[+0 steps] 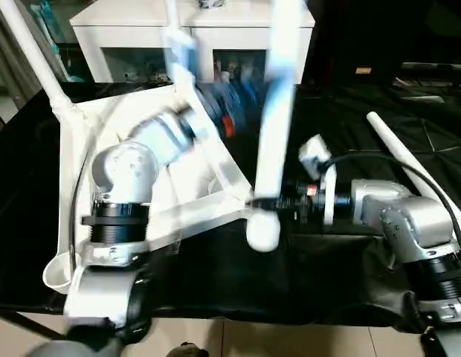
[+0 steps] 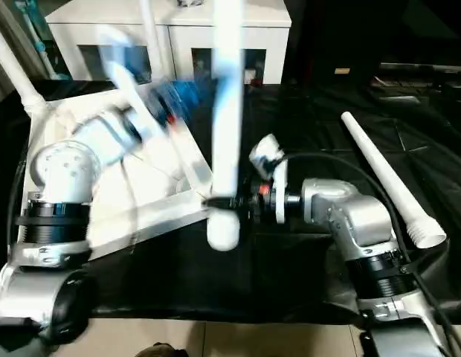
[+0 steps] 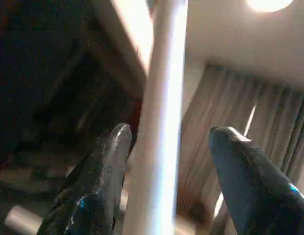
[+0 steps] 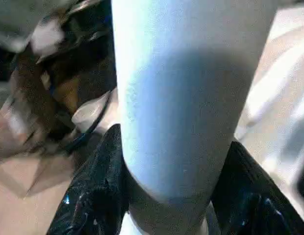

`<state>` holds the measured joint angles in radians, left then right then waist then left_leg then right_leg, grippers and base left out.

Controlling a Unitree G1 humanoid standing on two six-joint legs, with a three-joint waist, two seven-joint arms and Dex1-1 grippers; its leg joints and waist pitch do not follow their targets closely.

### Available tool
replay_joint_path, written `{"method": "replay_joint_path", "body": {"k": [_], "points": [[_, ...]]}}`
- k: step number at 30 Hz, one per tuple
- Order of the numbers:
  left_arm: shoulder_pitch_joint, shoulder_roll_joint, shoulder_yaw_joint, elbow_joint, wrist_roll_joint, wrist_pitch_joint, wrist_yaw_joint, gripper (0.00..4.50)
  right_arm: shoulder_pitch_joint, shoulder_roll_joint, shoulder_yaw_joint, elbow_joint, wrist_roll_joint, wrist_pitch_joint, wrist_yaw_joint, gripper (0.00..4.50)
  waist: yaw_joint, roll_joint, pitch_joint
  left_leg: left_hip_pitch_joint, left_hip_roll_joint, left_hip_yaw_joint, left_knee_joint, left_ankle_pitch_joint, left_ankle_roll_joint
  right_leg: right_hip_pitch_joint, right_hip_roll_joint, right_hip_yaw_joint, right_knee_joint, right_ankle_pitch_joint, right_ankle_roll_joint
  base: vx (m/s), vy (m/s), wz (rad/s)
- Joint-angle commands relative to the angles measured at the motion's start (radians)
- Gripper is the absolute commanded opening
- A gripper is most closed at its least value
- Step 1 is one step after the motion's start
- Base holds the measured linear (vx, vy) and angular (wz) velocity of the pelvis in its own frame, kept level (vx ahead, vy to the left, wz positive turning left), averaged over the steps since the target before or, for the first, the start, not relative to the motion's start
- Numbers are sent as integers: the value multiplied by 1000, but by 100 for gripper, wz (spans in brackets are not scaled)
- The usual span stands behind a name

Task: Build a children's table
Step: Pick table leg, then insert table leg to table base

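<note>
Tabletop [image 1: 82,160] lies upside down on the black cloth [image 1: 290,282], ribs up, at 9 to 10 o'clock of the scene; two legs [image 1: 33,56] already stand in its far corners. Right gripper [image 4: 166,186] clamped on a third leg [image 1: 273,134] near its thick end, held upright just off the top's near corner. Left gripper [image 3: 164,171] spread wide around a thin leg [image 3: 159,127], not pinching. Spare leg [image 2: 387,182] rests at 3 o'clock. Risk: held leg tilts, misses socket, slips
</note>
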<state>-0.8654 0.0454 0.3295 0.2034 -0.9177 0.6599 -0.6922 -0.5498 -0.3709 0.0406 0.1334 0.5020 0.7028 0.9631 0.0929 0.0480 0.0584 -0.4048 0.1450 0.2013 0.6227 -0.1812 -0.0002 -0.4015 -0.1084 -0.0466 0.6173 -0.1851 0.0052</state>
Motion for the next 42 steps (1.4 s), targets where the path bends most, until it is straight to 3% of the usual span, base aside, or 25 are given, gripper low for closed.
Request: {"method": "replay_joint_path", "body": {"k": [1,2,3,4,5,6,7,9,11,14,16,17,18,20,26,36,37,41,42], "points": [[-2,0,37,-18,-42,-13,23,292,-9,8,-46,13,-13,-55,-61,184,4,-17,-82,30,68,-34,-70,-137,57,47,-47,27,-57,-104,-289,0,0,0],[5,7,43,-21,-38,-12,21,292,-11,15,-56,25,-26,-75,-91,184,4,-17,-82,30,68,-34,-70,-137,57,47,-47,27,-57,-104,-289,0,0,0],[37,42,35,-37,24,-15,15,292,-14,29,-83,64,-83,-154,-198,184,0,-13,-80,31,70,-36,-75,-139,41,42,-44,27,-60,-125,-265,0,0,0],[68,80,-20,-43,123,-45,6,292,-8,26,-81,74,-119,-193,-237,184,0,-13,-80,31,70,-36,-75,-139,41,42,-44,27,-60,-125,-265,0,0,0],[91,110,-68,-47,204,-71,-1,292,-2,22,-77,79,-144,-218,-262,184,-2,-12,-80,32,73,-39,-79,-143,32,42,-43,28,-62,-141,-239,0,0,0],[137,168,-175,-43,344,-119,-5,292,11,12,-73,79,-180,-228,-302,184,-8,-15,-78,33,72,-38,-82,-144,29,41,-40,32,-66,-178,-183,0,0,0],[185,230,-291,-37,485,-176,-10,292,27,6,-76,76,-200,-234,-326,184,-4,-20,-79,34,72,-40,-82,-143,25,41,-43,32,-68,-188,-166,0,0,0],[222,281,-387,-29,587,-236,-23,292,44,5,-82,67,-204,-266,-317,184,0,-20,-81,36,76,-40,-84,-143,21,39,-46,35,-67,-189,-138,0,0,0],[270,347,-519,-6,689,-318,-72,292,70,-2,-80,38,-214,-275,-316,184,1,-19,-85,36,76,-40,-84,-126,16,38,-44,33,-61,-140,-158,0,0,0],[305,371,-614,45,719,-357,-131,292,86,3,-86,26,-224,-271,-349,184,-2,-16,-84,36,72,-34,-83,-115,16,35,-41,31,-52,-64,-211,0,0,0],[307,373,-633,64,730,-372,-142,292,88,6,-88,28,-223,-272,-356,184,-3,-16,-80,34,71,-34,-85,-150,12,38,-46,33,-55,-84,-226,0,0,0],[311,377,-646,71,741,-366,-156,292,88,12,-94,30,-212,-265,-362,184,-4,-18,-79,34,72,-33,-86,-165,10,38,-48,34,-58,-100,-227,0,0,0],[314,383,-659,79,751,-357,-171,257,92,13,-92,22,-203,-254,-360,184,-5,-16,-77,35,72,-34,-88,-191,4,38,-49,35,-61,-131,-225,0,0,0],[319,392,-679,93,776,-334,-186,257,104,14,-86,-1,-185,-233,-343,184,-7,-17,-75,35,73,-36,-90,-213,-2,39,-48,36,-63,-162,-216,0,0,0],[314,409,-700,148,819,-368,-203,193,147,16,-57,-58,-193,-214,-327,184,-9,-8,-77,38,73,-37,-92,-230,-15,34,-45,35,-61,-140,-221,0,0,0],[299,413,-714,200,866,-356,-216,115,156,13,-43,-74,-187,-206,-319,184,-7,-10,-77,37,74,-38,-93,-236,-18,36,-49,36,-60,-125,-231,0,0,0],[295,412,-717,218,881,-372,-214,89,154,14,-42,-76,-186,-203,-318,184,-8,-10,-77,37,74,-37,-93,-235,-17,36,-49,36,-61,-127,-231,0,0,0],[288,410,-717,238,885,-385,-215,68,152,14,-41,-78,-185,-201,-315,184,-8,-11,-76,38,75,-39,-95,-252,-22,35,-50,36,-63,-151,-226,0,0,0],[285,413,-721,245,891,-388,-229,45,150,12,-41,-74,-185,-202,-313,184,-8,-11,-76,38,75,-39,-95,-256,-23,35,-50,37,-64,-155,-225,0,0,0]]}}
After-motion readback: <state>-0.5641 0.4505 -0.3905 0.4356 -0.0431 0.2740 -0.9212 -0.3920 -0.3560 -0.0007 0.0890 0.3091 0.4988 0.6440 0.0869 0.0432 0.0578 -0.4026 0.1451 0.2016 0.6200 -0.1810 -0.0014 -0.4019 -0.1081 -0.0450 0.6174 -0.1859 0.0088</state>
